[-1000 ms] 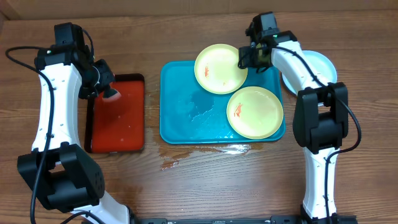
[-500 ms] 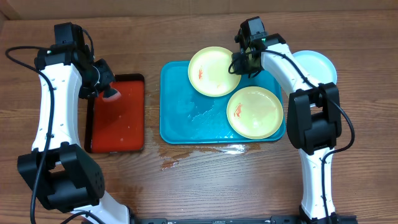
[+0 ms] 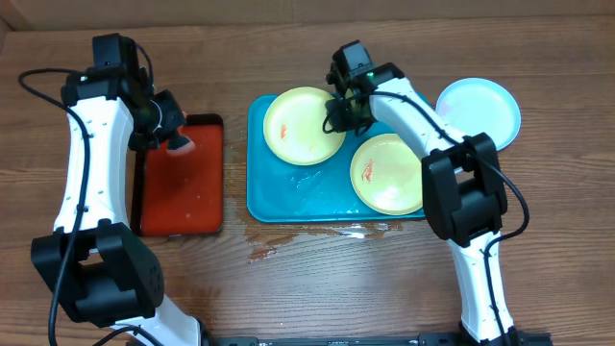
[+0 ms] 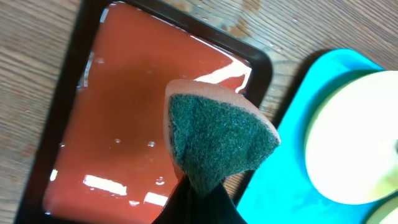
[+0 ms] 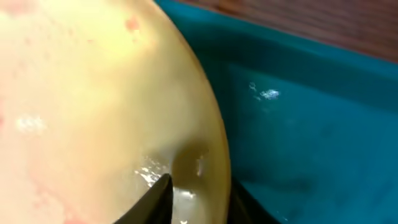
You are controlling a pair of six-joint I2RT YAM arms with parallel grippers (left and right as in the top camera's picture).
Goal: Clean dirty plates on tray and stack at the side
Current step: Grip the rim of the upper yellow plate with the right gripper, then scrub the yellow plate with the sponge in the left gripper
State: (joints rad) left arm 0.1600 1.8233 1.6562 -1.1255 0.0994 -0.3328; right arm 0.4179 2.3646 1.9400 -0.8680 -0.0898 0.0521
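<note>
A pale yellow plate [image 3: 300,125] with a small orange smear lies over the back left of the teal tray [image 3: 288,197]. My right gripper [image 3: 338,113] is partly open at its right rim; the wrist view shows the plate [image 5: 93,93] filling the frame, with a finger on each side of the rim [image 5: 196,193]. A second yellow plate [image 3: 389,173] with an orange smear sits on the tray's front right. The light blue plate [image 3: 479,108] lies on the table to the right. My left gripper [image 4: 202,199] is shut on a sponge [image 4: 217,140] above the red tray [image 3: 183,183].
The red tray [image 4: 124,124] with black rim is wet and shiny. Water is spilled on the wood [image 3: 279,245] in front of the teal tray. The teal tray floor [image 5: 311,112] is wet.
My right gripper has dragged the back yellow plate leftward across the teal tray. The left arm has shifted slightly right with the sponge.
</note>
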